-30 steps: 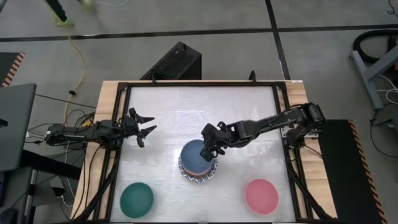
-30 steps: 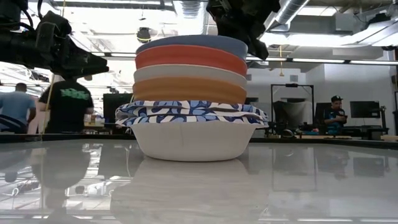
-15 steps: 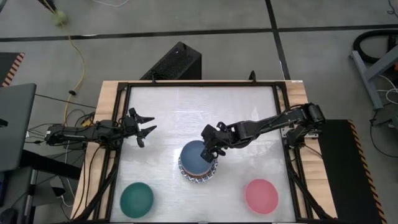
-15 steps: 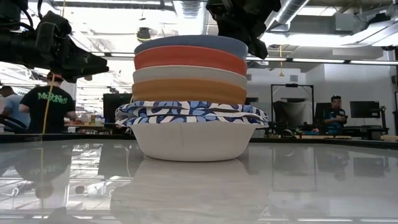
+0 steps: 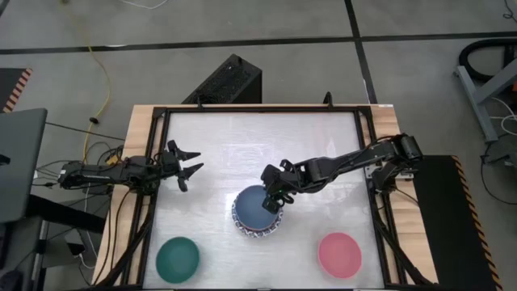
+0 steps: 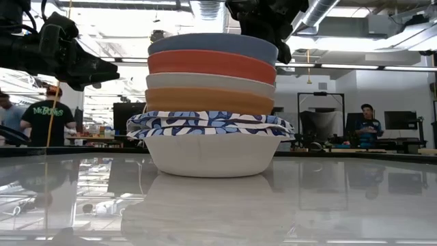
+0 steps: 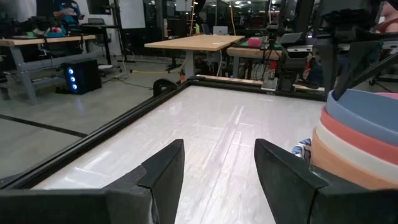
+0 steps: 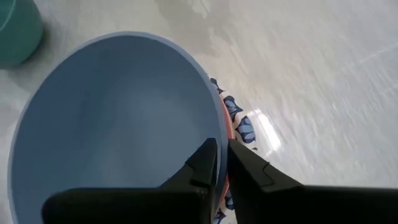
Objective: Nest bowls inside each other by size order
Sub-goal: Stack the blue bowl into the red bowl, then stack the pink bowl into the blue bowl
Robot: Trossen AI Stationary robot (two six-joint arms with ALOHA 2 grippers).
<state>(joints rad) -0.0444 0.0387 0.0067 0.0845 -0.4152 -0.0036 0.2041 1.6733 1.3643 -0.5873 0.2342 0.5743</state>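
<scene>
The right tool (image 8: 221, 163) pinches the thin rim of the slate-blue bowl (image 5: 257, 207), topmost in the stack mid-counter (image 5: 315, 137), its fingers a sliver apart. The left tool (image 5: 187, 164) hangs open and empty, well apart. These bowls look light, rigid and slick, probably best taken by the rim; the dark green bowl (image 5: 178, 257) and pink bowl (image 5: 339, 253) sit loose near the front.

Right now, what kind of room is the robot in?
Probably a robotics lab or workshop. Past the table there are workbenches, screens and people at work, with pipes across the bare ceiling. The bowls sit between two arms bolted to a framed table.
</scene>
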